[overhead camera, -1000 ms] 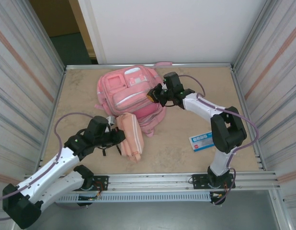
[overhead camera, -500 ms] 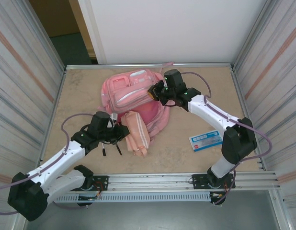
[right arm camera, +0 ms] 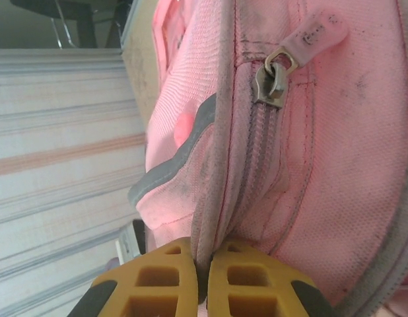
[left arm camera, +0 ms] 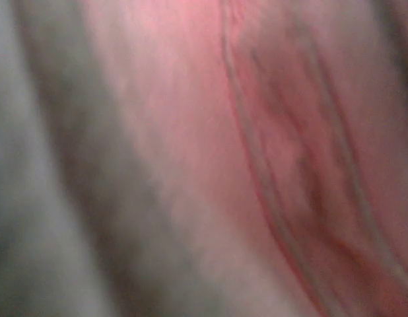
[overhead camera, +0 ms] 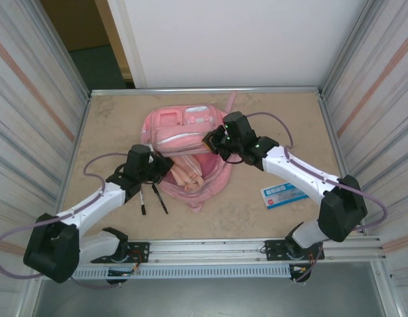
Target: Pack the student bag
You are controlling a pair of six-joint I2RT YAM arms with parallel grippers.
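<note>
student bag (overhead camera: 184,129) lies mid desk (overhead camera: 111,125); right gripper (overhead camera: 209,140) clamped on its rim, left gripper (overhead camera: 166,168) pinched together at bag's left, pencil case (overhead camera: 187,179) prob half in. pens (overhead camera: 151,198) & blue packet (overhead camera: 284,193) beside bag not yet packed.

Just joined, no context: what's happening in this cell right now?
Two arms are packing the student bag, which lies on the table. The right gripper is shut on the bag's rim beside a zip. The left gripper is shut, apparently on the end of a pink pencil case that sits in the bag's mouth. A black pen, a black-and-white pen and a blue-and-white packet lie on the table outside the bag.
</note>
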